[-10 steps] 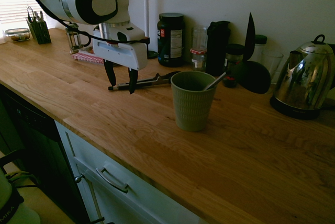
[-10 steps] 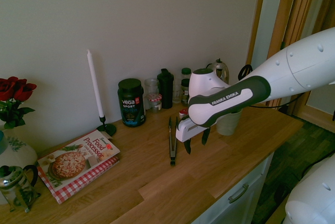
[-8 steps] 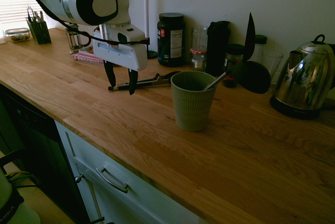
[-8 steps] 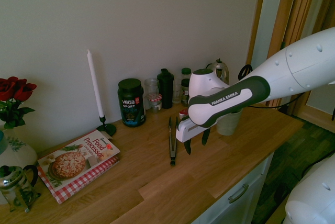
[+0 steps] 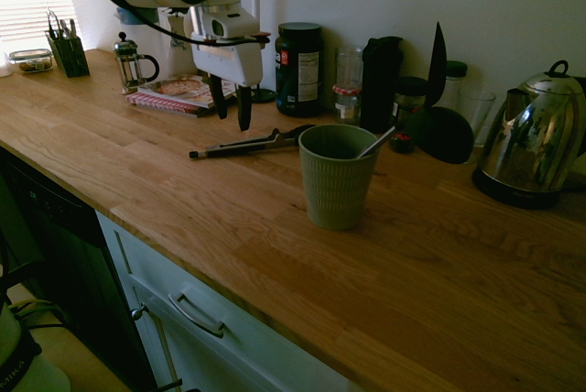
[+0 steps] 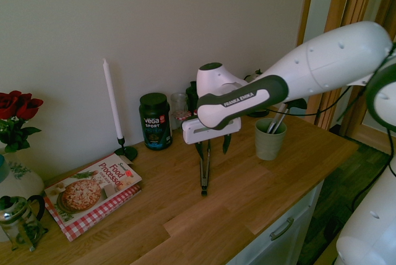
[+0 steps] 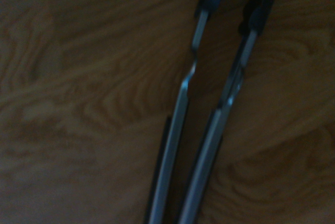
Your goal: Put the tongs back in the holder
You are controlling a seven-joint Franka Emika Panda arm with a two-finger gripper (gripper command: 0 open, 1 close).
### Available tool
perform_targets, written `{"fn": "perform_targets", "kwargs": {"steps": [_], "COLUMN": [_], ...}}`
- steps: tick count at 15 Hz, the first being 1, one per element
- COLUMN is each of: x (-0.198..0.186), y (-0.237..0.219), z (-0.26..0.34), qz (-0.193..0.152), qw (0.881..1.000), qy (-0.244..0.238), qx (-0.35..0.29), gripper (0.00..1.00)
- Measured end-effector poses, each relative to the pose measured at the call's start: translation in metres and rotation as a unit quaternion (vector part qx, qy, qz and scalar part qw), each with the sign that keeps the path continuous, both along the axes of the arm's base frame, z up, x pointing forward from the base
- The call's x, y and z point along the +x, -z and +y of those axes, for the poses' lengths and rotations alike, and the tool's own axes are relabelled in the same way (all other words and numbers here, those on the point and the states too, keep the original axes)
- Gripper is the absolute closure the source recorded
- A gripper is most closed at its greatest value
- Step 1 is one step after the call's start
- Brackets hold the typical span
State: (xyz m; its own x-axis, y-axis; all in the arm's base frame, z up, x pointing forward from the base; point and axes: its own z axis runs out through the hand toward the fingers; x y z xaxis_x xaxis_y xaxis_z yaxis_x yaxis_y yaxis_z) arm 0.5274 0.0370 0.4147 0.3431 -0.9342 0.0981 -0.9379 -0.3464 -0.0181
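The tongs (image 5: 252,144) lie flat on the wooden counter, two silvery arms with black tips, left of the holder (image 5: 336,177). The holder is a sage-green ribbed cup with a thin metal utensil handle (image 5: 376,142) leaning in it. My gripper (image 5: 231,106) hangs open above the tongs, fingers pointing down and holding nothing. From the other side, the gripper (image 6: 213,147) stands over the far part of the tongs (image 6: 203,169), apart from them, with the holder (image 6: 270,140) to the right. The wrist view shows both arms of the tongs (image 7: 175,124) on the wood grain.
Along the wall stand a dark tub (image 5: 298,67), glass jars (image 5: 347,85), a black bottle (image 5: 380,81) and a steel kettle (image 5: 536,136). A cookbook (image 5: 179,92), a French press (image 5: 133,62) and a candle (image 6: 112,101) lie beyond the arm.
The arm has risen and swung toward the wall, from low beside the tongs' handle end to a spot above them. The tongs and the holder have not moved.
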Motion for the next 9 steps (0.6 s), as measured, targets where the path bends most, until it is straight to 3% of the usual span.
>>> {"fn": "perform_targets", "kwargs": {"steps": [5, 6, 9], "x": [0.079, 0.084, 0.093], "y": [0.028, 0.032, 0.041], "z": [-0.002, 0.0, -0.002], "qz": [0.001, 0.002, -0.005], "qw": [0.999, 0.999, 0.999], "qy": [0.037, 0.039, 0.045], "qx": [0.012, 0.013, 0.015], "gripper": [0.0, 1.0, 1.0]}}
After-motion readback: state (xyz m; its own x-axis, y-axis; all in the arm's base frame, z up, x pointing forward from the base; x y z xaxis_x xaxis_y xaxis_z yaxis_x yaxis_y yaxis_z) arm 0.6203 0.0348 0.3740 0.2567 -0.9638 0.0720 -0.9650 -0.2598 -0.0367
